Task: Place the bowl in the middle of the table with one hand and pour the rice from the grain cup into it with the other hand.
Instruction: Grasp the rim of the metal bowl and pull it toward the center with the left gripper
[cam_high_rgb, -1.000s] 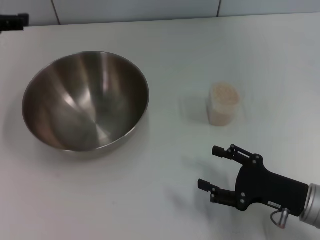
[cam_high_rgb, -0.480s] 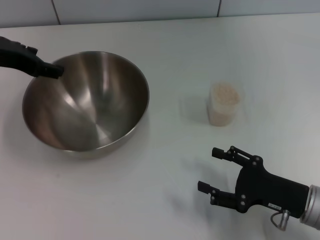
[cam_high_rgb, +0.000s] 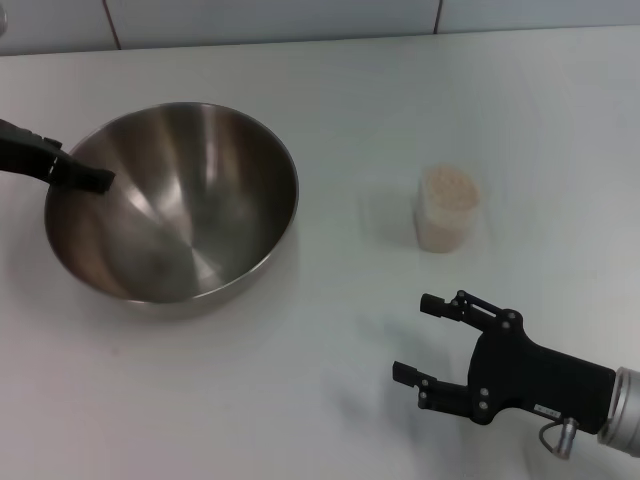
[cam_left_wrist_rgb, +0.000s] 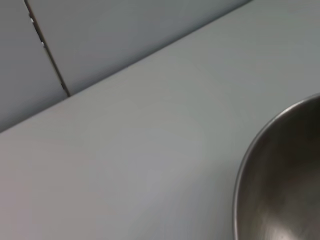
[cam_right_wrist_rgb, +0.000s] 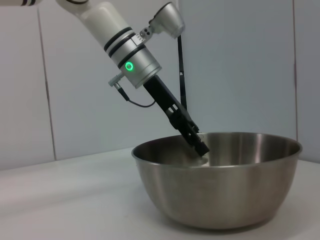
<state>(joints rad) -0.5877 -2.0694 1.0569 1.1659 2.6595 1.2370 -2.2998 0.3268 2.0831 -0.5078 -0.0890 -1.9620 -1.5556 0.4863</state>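
The steel bowl (cam_high_rgb: 190, 215) sits on the white table (cam_high_rgb: 330, 110), left of the middle. It also shows in the left wrist view (cam_left_wrist_rgb: 282, 190) and in the right wrist view (cam_right_wrist_rgb: 220, 190). My left gripper (cam_high_rgb: 88, 178) reaches in from the left, its tip over the bowl's left rim; in the right wrist view (cam_right_wrist_rgb: 199, 145) it dips just inside the rim. The grain cup (cam_high_rgb: 447, 215) stands upright right of the middle, full of rice (cam_high_rgb: 448, 187). My right gripper (cam_high_rgb: 414, 336) is open and empty, near the front edge, well in front of the cup.
A grey tiled wall (cam_high_rgb: 300, 18) runs behind the table's far edge. Bare tabletop lies between the bowl and the cup (cam_high_rgb: 345, 230) and in front of the bowl.
My left gripper has come in from the left and moved down to the bowl's left rim. The bowl, the cup and my right gripper have hardly moved.
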